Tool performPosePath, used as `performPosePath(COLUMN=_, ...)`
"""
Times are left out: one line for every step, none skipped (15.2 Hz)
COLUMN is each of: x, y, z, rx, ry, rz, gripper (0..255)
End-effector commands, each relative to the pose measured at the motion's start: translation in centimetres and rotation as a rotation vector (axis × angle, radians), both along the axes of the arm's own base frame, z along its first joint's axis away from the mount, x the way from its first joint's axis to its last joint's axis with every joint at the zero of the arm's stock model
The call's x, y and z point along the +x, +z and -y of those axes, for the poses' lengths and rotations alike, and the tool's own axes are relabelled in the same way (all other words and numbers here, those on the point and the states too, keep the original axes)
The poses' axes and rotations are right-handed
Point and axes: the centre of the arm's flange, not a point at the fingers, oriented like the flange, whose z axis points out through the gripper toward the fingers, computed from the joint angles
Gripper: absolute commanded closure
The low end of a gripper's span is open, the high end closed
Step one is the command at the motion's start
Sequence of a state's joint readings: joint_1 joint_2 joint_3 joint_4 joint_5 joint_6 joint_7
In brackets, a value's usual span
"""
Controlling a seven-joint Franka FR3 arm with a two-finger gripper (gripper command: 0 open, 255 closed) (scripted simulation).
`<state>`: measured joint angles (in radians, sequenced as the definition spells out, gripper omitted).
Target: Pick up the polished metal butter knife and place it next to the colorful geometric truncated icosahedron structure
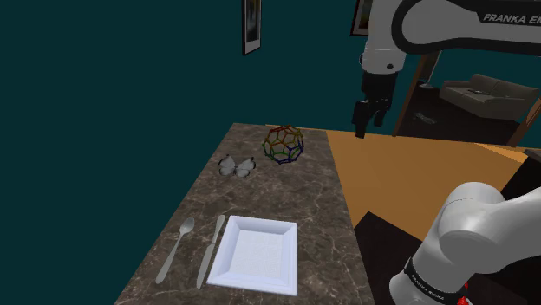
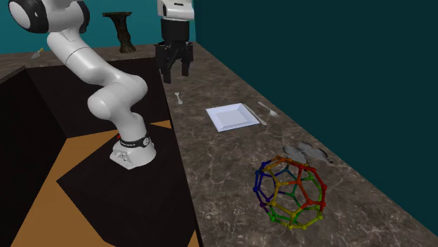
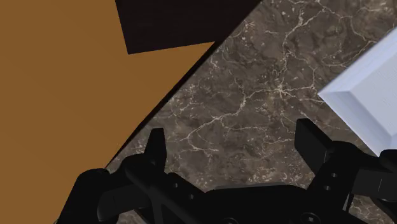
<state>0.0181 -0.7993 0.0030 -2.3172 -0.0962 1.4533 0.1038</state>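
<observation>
The claw (image 3: 232, 137) hangs wide open, empty, above the edge of the marble desk (image 1: 286, 195). The butter knife (image 1: 210, 251) lies flat just beside the white plate (image 1: 256, 253), well apart from the colourful icosahedron (image 1: 284, 145).

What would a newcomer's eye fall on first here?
The colourful wire ball stands out at the far end of the dark marble counter in the shoulder view, with two small grey things beside it. At the near end lies a white square plate, with a knife and a spoon alongside. The black gripper hangs open above the counter's edge.
</observation>
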Motion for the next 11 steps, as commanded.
performPosePath(x=0.0, y=0.0, z=0.0, rx=0.0, ry=0.0, rz=0.0, gripper=0)
performPosePath(x=0.4, y=-0.8, z=-0.9, rx=0.0, ry=-0.005, rz=0.007, gripper=0)
performPosePath(x=0.8, y=-1.6, z=-1.9, rx=-0.001, ry=-0.011, rz=0.015, gripper=0)
performPosePath(x=1.2, y=-2.4, z=-2.8, rx=-0.001, ry=-0.016, rz=0.022, gripper=0)
performPosePath(x=1.7, y=-3.1, z=-3.7, rx=-0.002, ry=-0.022, rz=0.03, gripper=0)
performPosePath(x=2.1, y=-3.9, z=-4.6, rx=-0.002, ry=-0.027, rz=0.037, gripper=0)
performPosePath(x=2.6, y=-4.7, z=-5.5, rx=-0.003, ry=-0.033, rz=0.045, gripper=0)
performPosePath(x=3.0, y=-5.5, z=-6.4, rx=-0.003, ry=-0.038, rz=0.052, gripper=0)
performPosePath(x=3.5, y=-6.2, z=-7.3, rx=-0.004, ry=-0.044, rz=0.06, gripper=0)
performPosePath(x=4.0, y=-7.0, z=-8.2, rx=-0.004, ry=-0.049, rz=0.067, gripper=0)
performPosePath(x=4.5, y=-7.8, z=-9.1, rx=-0.005, ry=-0.055, rz=0.075, gripper=0)
